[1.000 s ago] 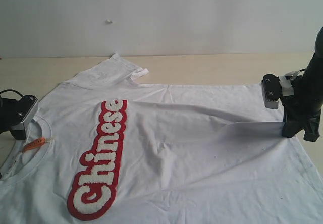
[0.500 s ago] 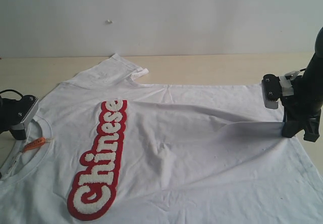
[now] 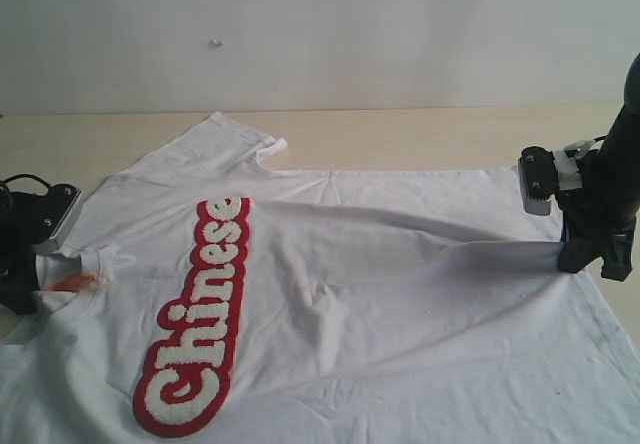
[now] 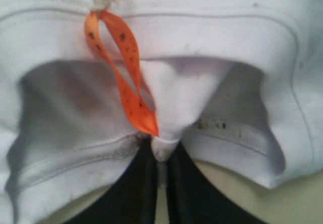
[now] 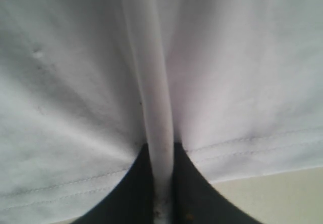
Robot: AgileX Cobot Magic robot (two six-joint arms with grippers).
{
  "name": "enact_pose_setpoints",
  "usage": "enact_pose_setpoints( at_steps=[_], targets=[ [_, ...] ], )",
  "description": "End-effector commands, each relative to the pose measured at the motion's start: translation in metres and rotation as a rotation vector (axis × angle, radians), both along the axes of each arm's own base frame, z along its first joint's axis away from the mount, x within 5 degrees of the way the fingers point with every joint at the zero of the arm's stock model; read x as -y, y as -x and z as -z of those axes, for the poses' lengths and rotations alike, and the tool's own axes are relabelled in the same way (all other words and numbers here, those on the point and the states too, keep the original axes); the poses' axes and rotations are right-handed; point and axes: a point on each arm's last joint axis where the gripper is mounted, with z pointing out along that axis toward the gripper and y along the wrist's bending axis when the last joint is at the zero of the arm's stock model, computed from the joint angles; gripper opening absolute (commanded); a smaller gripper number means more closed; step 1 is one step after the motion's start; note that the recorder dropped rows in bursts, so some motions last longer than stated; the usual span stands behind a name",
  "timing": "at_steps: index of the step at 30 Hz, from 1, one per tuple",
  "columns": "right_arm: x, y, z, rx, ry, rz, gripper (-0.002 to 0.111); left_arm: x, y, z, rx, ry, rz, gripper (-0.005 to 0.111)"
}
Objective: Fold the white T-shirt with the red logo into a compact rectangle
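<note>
The white T-shirt (image 3: 380,294) lies spread over the table, neck to the left and hem to the right. Its red logo (image 3: 197,314) runs down the chest. At the left edge my left gripper (image 3: 62,274) is shut on the ribbed collar, which is bunched up beside the orange neck tag (image 3: 72,282). In the left wrist view the dark fingers pinch a fold of collar (image 4: 164,148) just under the tag (image 4: 128,90). My right gripper (image 3: 585,254) is shut on the hem, lifting a ridge of cloth (image 5: 154,118) off the table.
The light wooden table (image 3: 420,134) shows bare behind the shirt, up to a pale wall (image 3: 320,34). One sleeve (image 3: 225,144) lies flat at the back left. The right arm's camera block (image 3: 540,179) sits above the hem.
My left gripper has gone from open to shut on the collar, bunching the neckline and tag. The sleeve and shoulder have shifted slightly left. The right gripper has held still.
</note>
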Motion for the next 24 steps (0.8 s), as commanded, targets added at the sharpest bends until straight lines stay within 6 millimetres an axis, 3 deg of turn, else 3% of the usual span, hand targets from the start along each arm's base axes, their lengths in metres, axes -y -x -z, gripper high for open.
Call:
enact_pose_setpoints(
  at_steps=[1,24],
  targets=[
    [0.0004,0.0074,0.0243,-0.075,-0.005,-0.004,0.0,0.0002,0.0088,0.0102,-0.095,0.0,0.009,0.0],
    [0.0004,0.0074,0.0243,-0.075,-0.005,-0.004,0.0,-0.0008,0.0088,0.0104,-0.094,-0.01,0.019,0.0]
  ],
)
